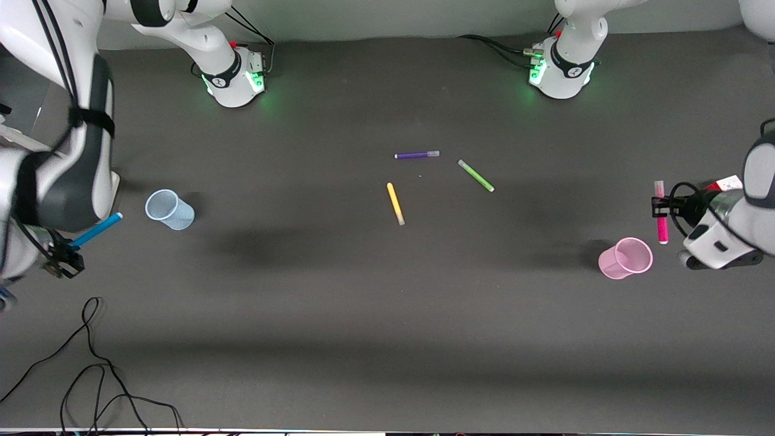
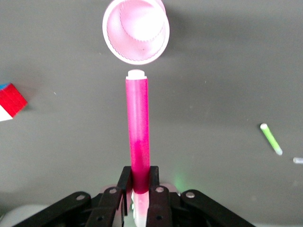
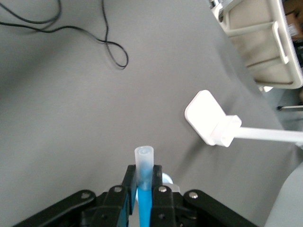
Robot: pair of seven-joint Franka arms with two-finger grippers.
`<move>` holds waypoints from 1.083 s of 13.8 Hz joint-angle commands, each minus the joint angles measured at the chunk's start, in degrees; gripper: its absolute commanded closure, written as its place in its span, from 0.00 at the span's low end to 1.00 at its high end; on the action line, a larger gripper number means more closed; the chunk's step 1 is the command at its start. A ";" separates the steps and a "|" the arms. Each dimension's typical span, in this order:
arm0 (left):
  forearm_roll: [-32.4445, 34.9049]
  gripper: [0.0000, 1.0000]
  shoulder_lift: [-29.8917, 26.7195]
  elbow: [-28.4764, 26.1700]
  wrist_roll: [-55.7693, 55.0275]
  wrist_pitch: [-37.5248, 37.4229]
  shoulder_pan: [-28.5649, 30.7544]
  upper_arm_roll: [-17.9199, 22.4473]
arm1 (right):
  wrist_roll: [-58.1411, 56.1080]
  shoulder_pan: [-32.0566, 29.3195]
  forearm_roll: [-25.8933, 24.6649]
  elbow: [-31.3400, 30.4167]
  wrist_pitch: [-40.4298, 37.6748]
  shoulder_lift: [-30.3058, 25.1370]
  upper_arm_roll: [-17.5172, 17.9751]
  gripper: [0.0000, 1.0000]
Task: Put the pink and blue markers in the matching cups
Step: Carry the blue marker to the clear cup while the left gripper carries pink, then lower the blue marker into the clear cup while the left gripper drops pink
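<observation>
At the right arm's end of the table, the right gripper (image 1: 60, 259) was clamped on the blue marker (image 1: 97, 230), held up in the air and tilted, its free end slanting toward the blue cup (image 1: 170, 209), which stood on the table just beside that tip. The purple marker (image 1: 416, 155), yellow marker (image 1: 395, 203) and green marker (image 1: 476, 175) lay mid-table. At the left arm's end, the left gripper (image 1: 660, 208) pinched the pink marker (image 1: 661, 212), long axis pointing at the pink cup (image 1: 626, 258) close by. The right wrist view showed only a little of the blue cup.
</observation>
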 commanded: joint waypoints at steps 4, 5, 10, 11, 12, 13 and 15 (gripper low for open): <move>3.06 0.99 13.97 12.39 -0.48 -4.85 -0.51 -0.30 | 11.39 4.92 -8.29 -19.72 4.90 -11.82 -0.16 1.00; 3.23 0.99 15.03 12.56 -0.74 -4.49 -0.50 -0.30 | 14.29 5.45 -9.52 -26.21 8.40 -15.33 -0.16 1.00; 3.76 0.99 18.28 12.47 -0.83 -1.33 -1.29 1.27 | 28.63 6.25 -14.81 -38.57 18.62 -20.38 -0.16 1.00; 3.76 0.99 18.81 12.47 -0.74 -0.63 -1.21 1.36 | 30.38 6.25 -15.85 -40.41 20.03 -21.16 -0.16 1.00; 3.85 0.99 19.25 12.47 -0.83 -0.19 -1.21 1.54 | 33.97 6.34 -17.26 -42.51 21.95 -21.69 -0.16 1.00; 3.76 0.98 19.78 12.47 -0.83 -0.10 -1.29 1.89 | 38.18 6.34 -18.84 -44.54 23.97 -22.22 -0.08 1.00; 3.76 0.98 20.13 12.47 -0.92 0.60 -1.30 2.07 | 44.34 6.25 -19.91 -46.48 28.89 -22.14 -0.07 1.00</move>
